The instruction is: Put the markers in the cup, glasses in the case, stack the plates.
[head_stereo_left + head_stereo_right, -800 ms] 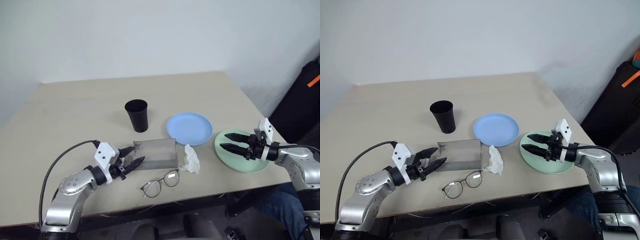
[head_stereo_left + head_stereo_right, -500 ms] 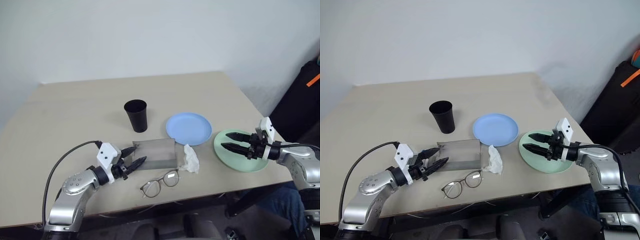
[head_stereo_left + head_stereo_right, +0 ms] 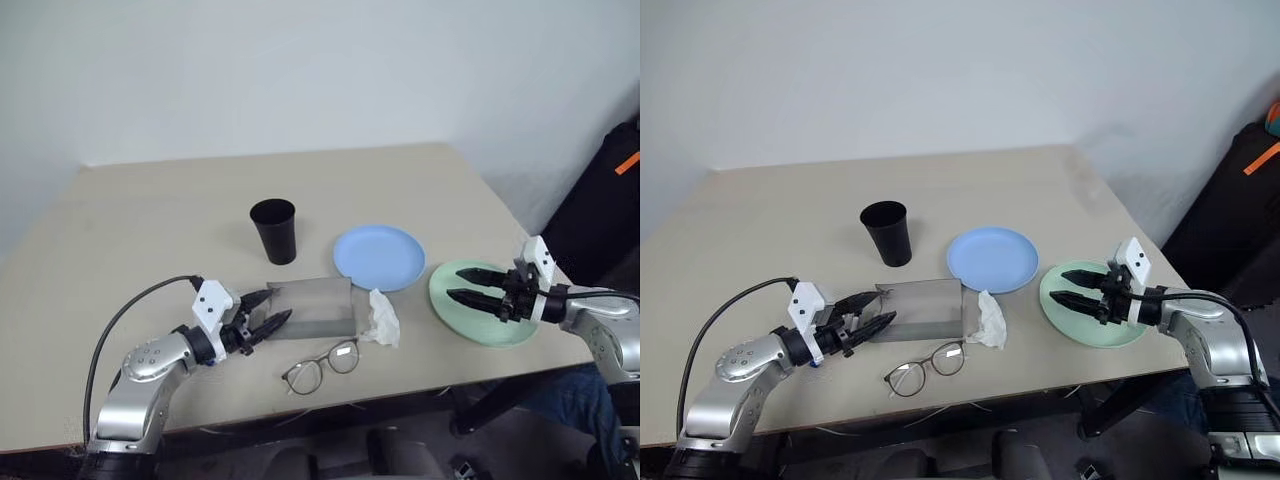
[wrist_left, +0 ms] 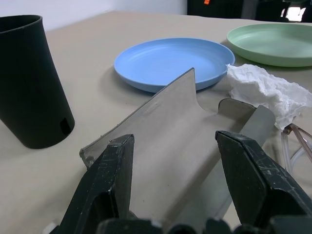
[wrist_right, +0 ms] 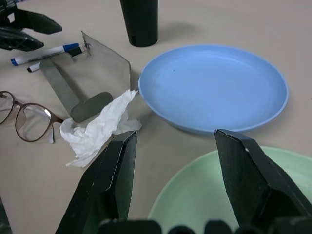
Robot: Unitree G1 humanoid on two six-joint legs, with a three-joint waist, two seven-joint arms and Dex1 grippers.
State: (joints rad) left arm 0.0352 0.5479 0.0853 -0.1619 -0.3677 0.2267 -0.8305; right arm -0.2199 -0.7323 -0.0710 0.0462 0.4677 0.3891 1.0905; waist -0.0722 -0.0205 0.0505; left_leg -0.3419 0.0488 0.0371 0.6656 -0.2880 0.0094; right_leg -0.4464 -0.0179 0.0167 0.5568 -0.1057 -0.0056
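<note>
Plates number two, markers [image 5: 46, 50] two, one cup [image 3: 273, 230], glasses [image 3: 322, 366], case [image 3: 312, 307]; both grippers' fingers spread, empty.

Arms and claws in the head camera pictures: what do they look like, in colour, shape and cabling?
Both arms have rounded silver-grey metal shells. Each wrist carries a small white block with dark dots, then a black joint section. The left claw and right claw each have two black, tapered, pointed fingers. A black cable loops from the left wrist back along the arm; a thinner black cable runs along the right forearm.
</note>
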